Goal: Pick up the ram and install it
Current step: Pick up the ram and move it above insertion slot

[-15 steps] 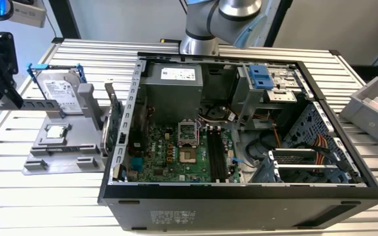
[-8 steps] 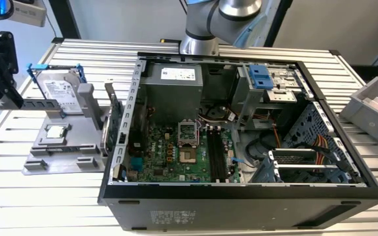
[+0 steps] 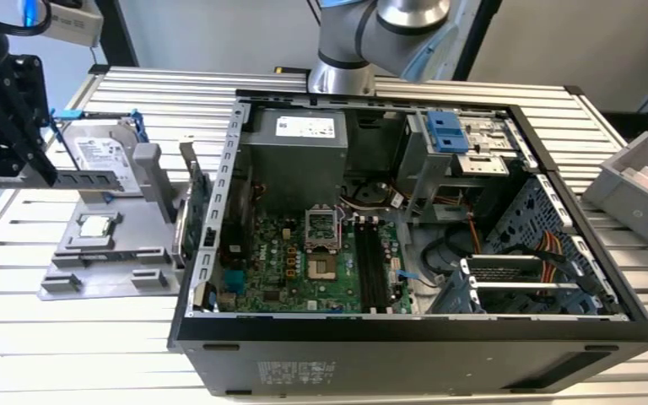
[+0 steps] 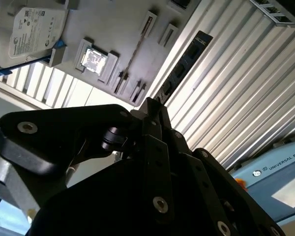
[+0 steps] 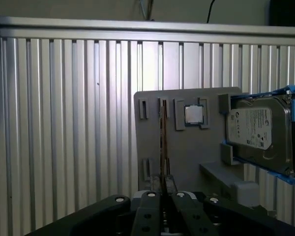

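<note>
Just above the grey holder [image 5: 187, 152], the end effector [image 5: 163, 186] is closed narrow on the ram [image 5: 162, 142], held edge-on near the hard drive [image 5: 255, 128].

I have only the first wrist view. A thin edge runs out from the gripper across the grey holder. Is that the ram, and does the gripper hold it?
Observer: Yes. In the exterior view the gripper is shut on the ram, a long grey stick seen from its flat side.
Operator: What stands beside it?
Observer: The open computer case stands to the exterior view's right of the ram, apart from it.
Operator: And inside it?
Observer: On the motherboard the long black slots look empty.
</note>
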Controlling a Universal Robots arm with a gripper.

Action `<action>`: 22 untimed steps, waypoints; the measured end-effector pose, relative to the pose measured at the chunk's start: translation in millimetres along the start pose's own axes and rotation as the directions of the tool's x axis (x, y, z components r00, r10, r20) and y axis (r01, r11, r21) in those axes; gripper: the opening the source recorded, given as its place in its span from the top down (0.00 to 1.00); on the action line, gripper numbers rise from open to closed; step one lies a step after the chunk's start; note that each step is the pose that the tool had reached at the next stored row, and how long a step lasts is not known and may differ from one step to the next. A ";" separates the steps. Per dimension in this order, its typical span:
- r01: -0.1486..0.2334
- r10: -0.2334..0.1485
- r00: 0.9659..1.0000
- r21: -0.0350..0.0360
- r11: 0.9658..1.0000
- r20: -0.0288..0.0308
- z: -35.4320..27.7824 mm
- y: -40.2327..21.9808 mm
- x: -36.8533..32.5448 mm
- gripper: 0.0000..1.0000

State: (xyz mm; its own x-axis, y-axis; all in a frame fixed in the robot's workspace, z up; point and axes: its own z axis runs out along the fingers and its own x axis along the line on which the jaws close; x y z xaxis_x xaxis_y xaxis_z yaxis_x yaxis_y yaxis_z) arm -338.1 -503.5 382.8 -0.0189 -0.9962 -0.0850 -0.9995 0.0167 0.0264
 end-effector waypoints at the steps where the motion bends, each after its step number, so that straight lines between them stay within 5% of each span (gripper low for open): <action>1: 0.000 0.000 1.000 0.000 1.000 0.000 -0.1 -2.3 -0.1 1.00; 22: 0.000 0.000 1.000 -0.006 1.000 0.000 -1.2 -48.6 -0.9 1.00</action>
State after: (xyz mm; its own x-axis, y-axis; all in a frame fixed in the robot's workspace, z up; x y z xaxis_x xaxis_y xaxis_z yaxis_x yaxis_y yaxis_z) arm -289.5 -503.5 382.8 -0.0193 -0.9962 -0.0849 -0.9993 0.0166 0.0321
